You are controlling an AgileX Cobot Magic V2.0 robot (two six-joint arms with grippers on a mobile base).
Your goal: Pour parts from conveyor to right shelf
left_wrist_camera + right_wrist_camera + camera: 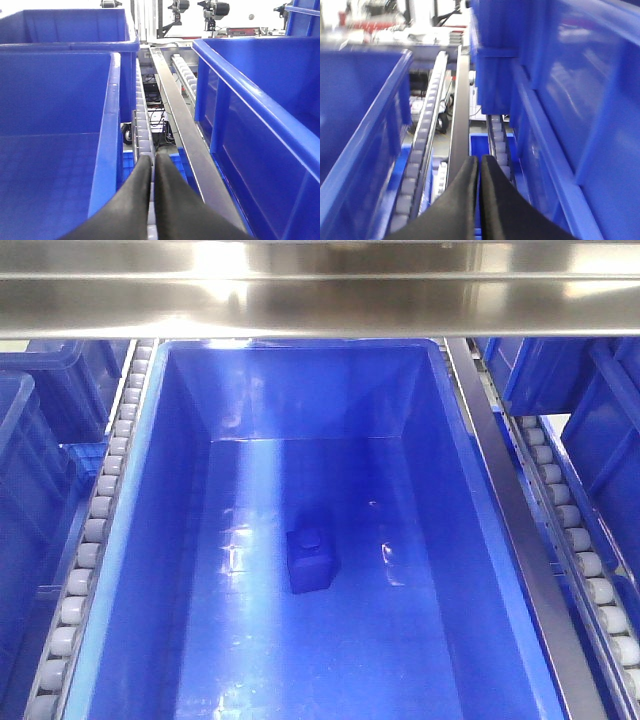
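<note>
A small dark-blue block with a stud on top, the part (pixel 312 558), lies on the floor of a large blue bin (pixel 150 540) on the right shelf (pixel 320 300), in the front view. No gripper shows in that view. In the left wrist view my left gripper (pixel 153 162) is shut with nothing between its black fingers, hanging over a roller track (pixel 142 115) between two bins. My right gripper (pixel 479 162) is likewise shut and empty, above a steel rail (pixel 460 115) and roller track (pixel 425 130). The conveyor is out of view.
Grey roller tracks (pixel 95 530) and a steel rail (pixel 520 530) flank the bin. More blue bins stand close on both sides (pixel 40 440) (pixel 600 420). Tall bin walls (pixel 260 100) (pixel 570 100) hem in each gripper. A steel shelf beam crosses overhead.
</note>
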